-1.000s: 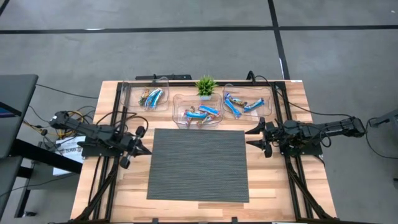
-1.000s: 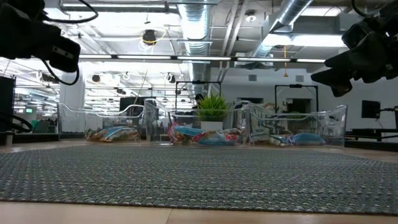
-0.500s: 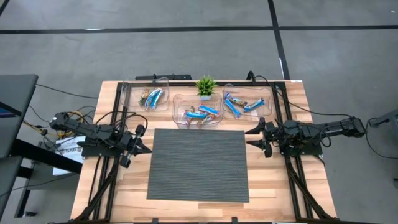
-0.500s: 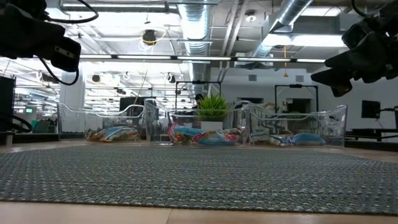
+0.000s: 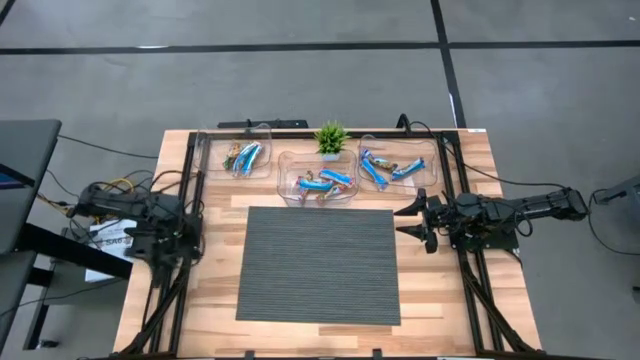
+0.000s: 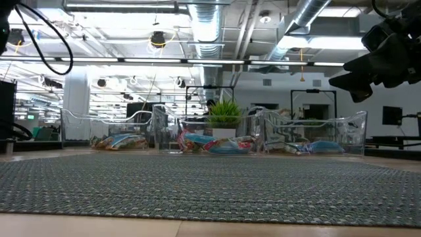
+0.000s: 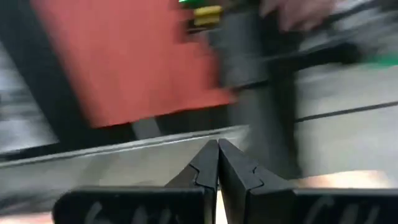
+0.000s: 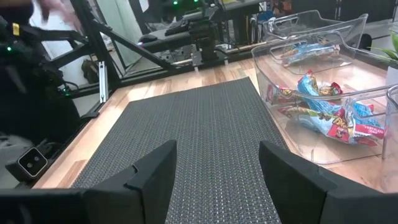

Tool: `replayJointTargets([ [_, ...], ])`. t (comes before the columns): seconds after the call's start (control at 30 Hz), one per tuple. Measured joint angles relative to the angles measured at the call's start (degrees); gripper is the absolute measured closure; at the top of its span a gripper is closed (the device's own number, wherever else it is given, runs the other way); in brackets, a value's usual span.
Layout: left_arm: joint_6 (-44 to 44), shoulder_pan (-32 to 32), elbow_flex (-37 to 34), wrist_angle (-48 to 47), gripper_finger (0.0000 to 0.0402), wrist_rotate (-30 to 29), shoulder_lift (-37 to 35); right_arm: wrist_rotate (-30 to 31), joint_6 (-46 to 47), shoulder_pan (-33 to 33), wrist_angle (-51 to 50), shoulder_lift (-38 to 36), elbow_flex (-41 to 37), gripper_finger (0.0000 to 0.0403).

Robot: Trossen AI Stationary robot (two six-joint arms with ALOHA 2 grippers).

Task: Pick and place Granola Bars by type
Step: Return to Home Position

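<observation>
High view: Granola Bars (image 5: 322, 182) all lie in three clear bins (image 5: 281, 178) along the table's (image 5: 215, 310) far edge; none on the mat (image 5: 318, 265). Left arm (image 5: 150, 220) is folded at the left edge. Right gripper (image 5: 404, 221) hangs spread by the mat's right edge.

Low view: bars show thru the bin walls.

Left wrist view: left gripper (image 7: 217, 149) is pinched closed, holding nothing.

Right wrist view: jaws wide, empty.

Sorting looks done; you're on homing. Next, I'd judge: tuck the right arm back w/o clipping the bins.
</observation>
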Motion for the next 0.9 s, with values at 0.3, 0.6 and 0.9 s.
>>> replayJointTargets([
  [0.3,-8.09,0.82,2.44,-12.25,0.0401,14.07,-0.33,0.0,0.0,0.0,0.0,0.02,0.0,0.018],
  [0.6,-10.87,0.82,2.39,-11.74,0.0401,6.39,-0.21,-0.02,0.0,0.02,0.0,0.0,0.0,0.018],
  [0.9,-10.91,0.8,2.44,-11.69,0.0401,6.43,-0.21,-0.01,0.0,0.0,-0.01,0.0,0.0,0.018],
])
